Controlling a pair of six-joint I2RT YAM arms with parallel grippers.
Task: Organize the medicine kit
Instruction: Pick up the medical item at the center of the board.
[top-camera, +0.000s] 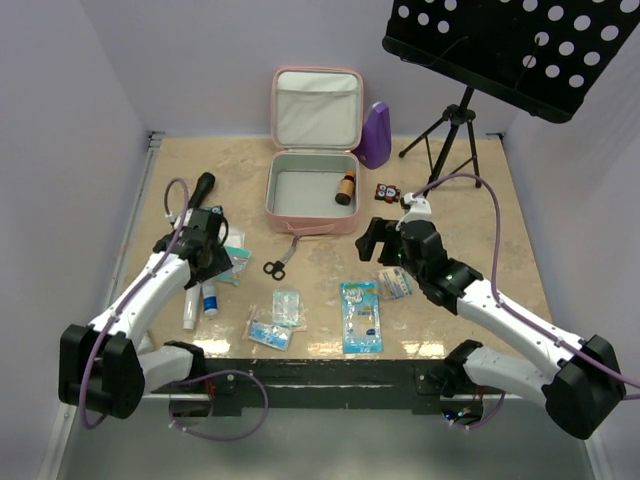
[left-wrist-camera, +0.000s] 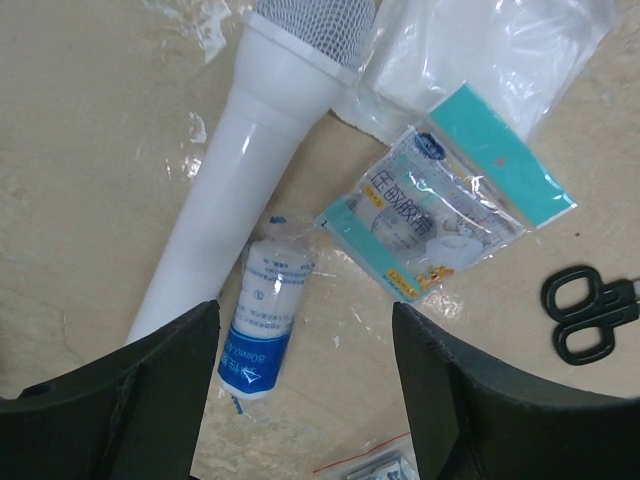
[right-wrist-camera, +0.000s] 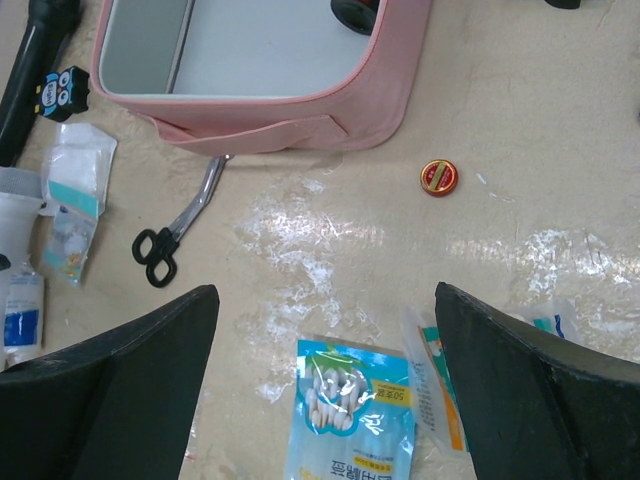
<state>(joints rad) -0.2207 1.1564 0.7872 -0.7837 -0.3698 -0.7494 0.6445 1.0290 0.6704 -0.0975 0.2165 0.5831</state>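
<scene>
1. left gripper (left-wrist-camera: 302, 318): jaws were wide and held nothing. it hung low over a plastic-wrapped bandage roll (left-wrist-camera: 262, 322), which lay between the fingers and touched a white tube (left-wrist-camera: 235, 170).
2. right gripper (right-wrist-camera: 325, 295): jaws were also wide and empty. bare table (right-wrist-camera: 330, 250) was under it, with the cotton swab pack (right-wrist-camera: 348, 410) on its near side and a red tin (right-wrist-camera: 438, 177) ahead to the right.
3. medicine kit (top-camera: 312, 222): it sat mid-table toward the back with the lid stood open. one brown bottle (top-camera: 346, 187) lay in the tray at the right. the other supplies i could see were outside it, and the scissors (top-camera: 277, 262) lay just off its front wall.
4. handling, my read: the kit was a semi-stiff fabric shell and light while nearly empty. i expected it to slide or pivot if a finger bumped a wall, and the raised lid looked floppy at the hinge.
5. hold, my read: if it needed moving i'd have pinched a side wall at the rim or taken the front strap (right-wrist-camera: 265, 130), never the lid. i'd sooner have left it alone and dropped items in from above.
6. left arm: it stretched forward on the left side with the wrist pitched steeply down.
7. right arm: it reached in toward centre, with the elbow out right and the wrist angled down. the gripper faced the kit's front right corner, near it but apart.
</scene>
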